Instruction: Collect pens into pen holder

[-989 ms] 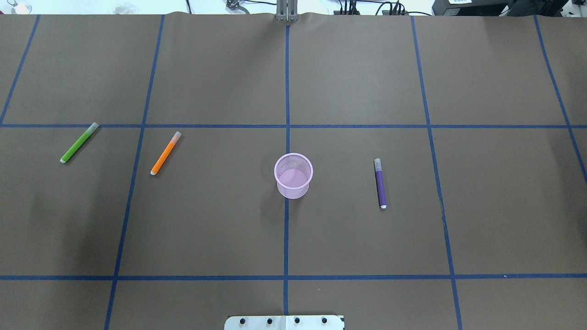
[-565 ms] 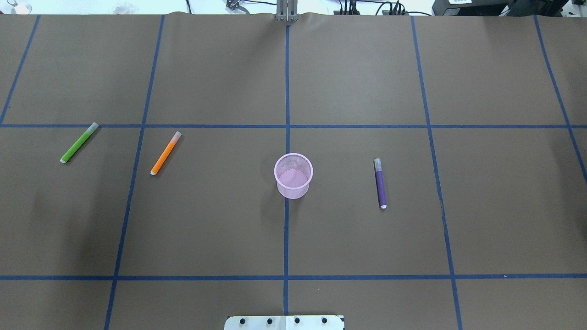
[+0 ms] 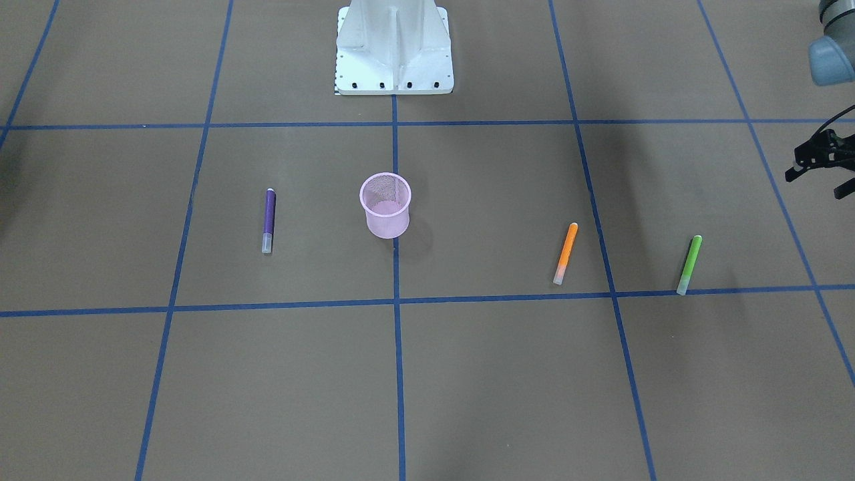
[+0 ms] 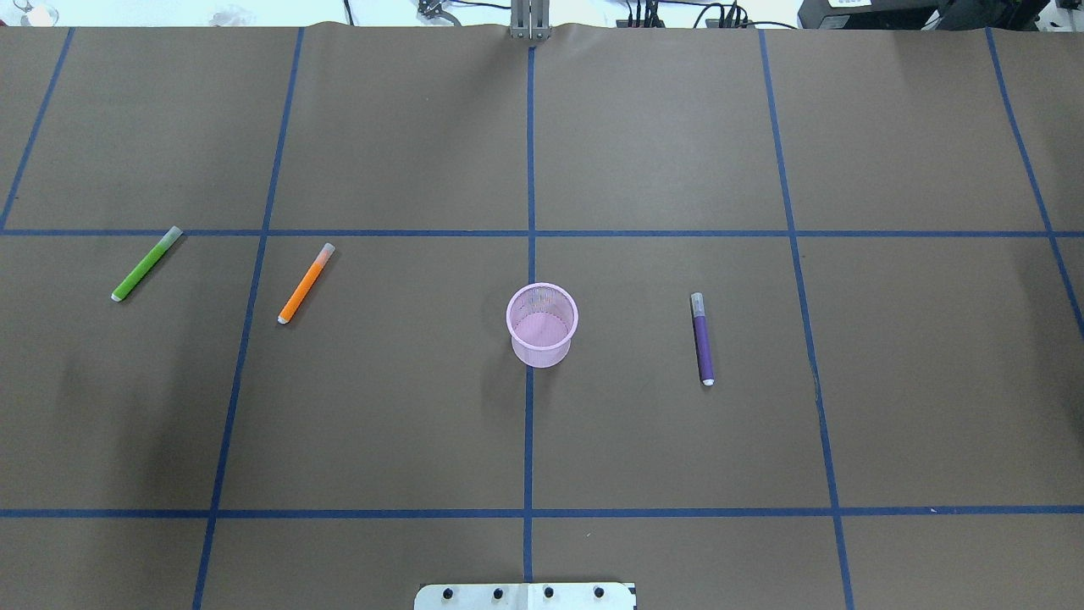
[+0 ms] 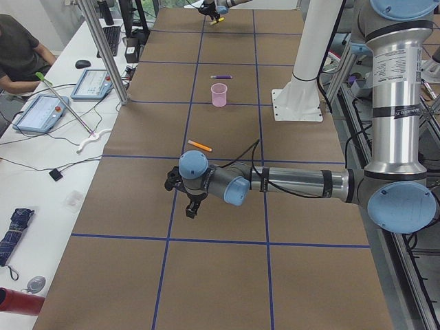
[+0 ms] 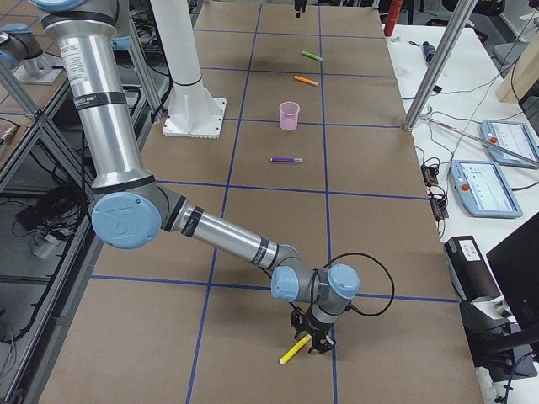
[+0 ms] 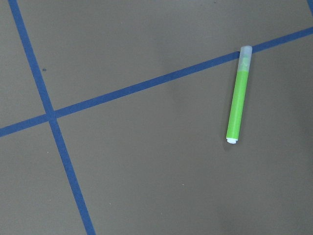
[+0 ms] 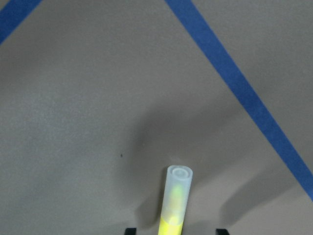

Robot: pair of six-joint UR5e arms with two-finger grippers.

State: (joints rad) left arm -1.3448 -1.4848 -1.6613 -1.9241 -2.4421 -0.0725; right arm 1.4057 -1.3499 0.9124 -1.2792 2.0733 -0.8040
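Right gripper point(image 6: 314, 347) low, jaws spread astride the yellow translucent-capped pen point(image 8: 174, 208), gap either side. I'd centre, close on the barrel, lift level. Pink wire-mesh pen holder point(image 4: 542, 346) stands well apart, upright. Left gripper point(image 3: 816, 182) spread, empty.

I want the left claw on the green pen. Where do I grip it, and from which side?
Grip the green pen mid-barrel, on the coloured part, coming straight down with the left claw. It lies flat and alone on the table, so only a top approach can straddle it. Turn the wrist to close across its diagonal length; a centre hold should stop it pivoting.
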